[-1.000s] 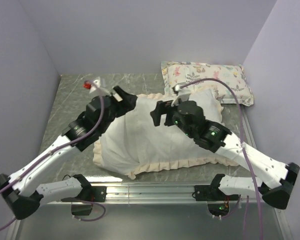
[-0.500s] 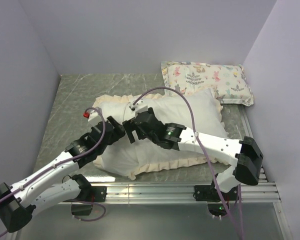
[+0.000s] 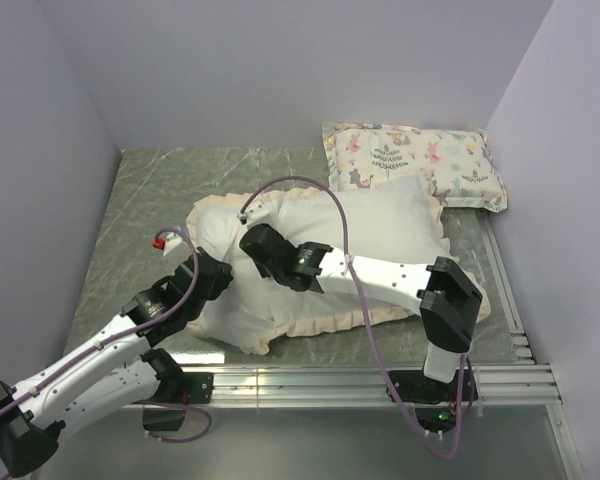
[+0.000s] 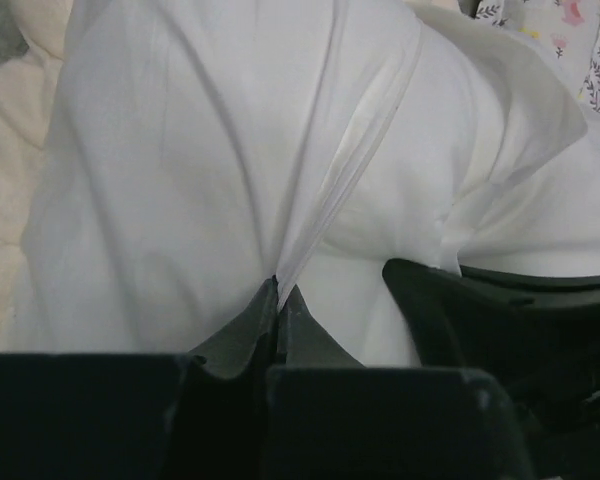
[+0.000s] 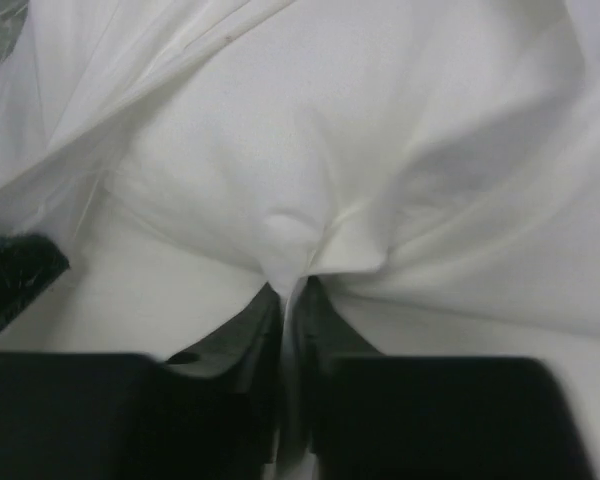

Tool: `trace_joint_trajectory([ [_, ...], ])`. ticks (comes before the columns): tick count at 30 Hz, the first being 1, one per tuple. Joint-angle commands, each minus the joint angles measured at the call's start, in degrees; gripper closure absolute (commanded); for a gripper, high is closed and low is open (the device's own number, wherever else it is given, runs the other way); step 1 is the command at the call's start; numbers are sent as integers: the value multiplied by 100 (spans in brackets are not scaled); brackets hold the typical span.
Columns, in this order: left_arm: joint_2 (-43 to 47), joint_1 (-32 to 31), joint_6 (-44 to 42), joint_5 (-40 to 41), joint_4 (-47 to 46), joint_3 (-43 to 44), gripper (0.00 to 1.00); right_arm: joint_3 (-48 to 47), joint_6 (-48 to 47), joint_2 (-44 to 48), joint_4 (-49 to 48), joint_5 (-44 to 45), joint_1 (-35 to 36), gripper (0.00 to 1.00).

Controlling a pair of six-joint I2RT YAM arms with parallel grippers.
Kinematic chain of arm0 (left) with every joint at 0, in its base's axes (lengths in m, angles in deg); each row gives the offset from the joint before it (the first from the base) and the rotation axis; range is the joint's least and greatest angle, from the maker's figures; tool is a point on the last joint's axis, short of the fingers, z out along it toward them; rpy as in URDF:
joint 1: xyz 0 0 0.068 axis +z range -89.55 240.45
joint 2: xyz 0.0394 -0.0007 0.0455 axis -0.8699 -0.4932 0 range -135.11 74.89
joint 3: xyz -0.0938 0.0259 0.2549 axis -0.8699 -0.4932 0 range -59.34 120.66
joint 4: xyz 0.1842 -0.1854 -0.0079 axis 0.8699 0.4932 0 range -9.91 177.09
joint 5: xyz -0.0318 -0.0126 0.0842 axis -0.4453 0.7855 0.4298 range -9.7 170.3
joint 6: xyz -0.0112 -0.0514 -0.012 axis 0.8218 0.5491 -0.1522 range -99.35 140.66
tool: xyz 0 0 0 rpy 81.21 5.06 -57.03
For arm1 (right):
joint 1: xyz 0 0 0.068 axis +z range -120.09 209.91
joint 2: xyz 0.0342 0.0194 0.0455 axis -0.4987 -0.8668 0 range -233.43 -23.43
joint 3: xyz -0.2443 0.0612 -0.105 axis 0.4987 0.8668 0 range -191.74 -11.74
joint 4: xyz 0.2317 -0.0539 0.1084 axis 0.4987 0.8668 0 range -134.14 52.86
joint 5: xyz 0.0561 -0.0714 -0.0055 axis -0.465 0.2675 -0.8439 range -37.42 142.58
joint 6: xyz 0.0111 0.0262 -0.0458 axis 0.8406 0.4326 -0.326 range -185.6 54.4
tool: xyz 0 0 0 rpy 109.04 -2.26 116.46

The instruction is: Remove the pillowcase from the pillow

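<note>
The pillowcase (image 3: 380, 215): we've got left tool (image 4: 278, 292) and right tool (image 5: 290, 292) both clenched on its white cloth, the right swung across leftward.

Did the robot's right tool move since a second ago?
Yes. The right tool slid left across the pillowcase, away from the printed pillow in the back right corner.

The pillowcase (image 3: 380, 225) shows white, edged by a cream ruffled border (image 3: 330, 318). Beyond its far right corner, the small pillow (image 3: 415, 158) is cream with a pink, green and grey animal-and-plant print. Beneath the pillowcase, the table (image 3: 150, 190) is dark grey, marbled.
</note>
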Motion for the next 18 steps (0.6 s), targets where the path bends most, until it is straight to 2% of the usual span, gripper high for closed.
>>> trace_joint_trajectory([
  [1, 55, -18, 16, 46, -33, -97, 99, -208, 321, -207, 863, -26, -463, 100],
  [4, 11, -17, -19, 152, 81, -26, 99, 55, 453, 469, 759, -421, -1104, 100],
  [9, 134, 105, 165, 302, 196, -332, 99, 547, 725, 1638, 758, -466, -2194, 100],
  [12, 274, 526, 122, 4, 29, -762, 99, 951, 787, 2245, 627, -458, -2589, 100],
  [14, 336, 1035, 34, -416, -295, -1044, 99, 1101, 813, 2508, 600, -458, -2705, 100],
  [16, 310, 1457, -150, -778, -873, -1493, 100, 1269, 814, 2597, 539, -536, -2732, 100],
  [18, 135, 1538, -326, -1332, -1358, -1896, 99, 1365, 805, 2554, 512, -790, -2714, 100],
])
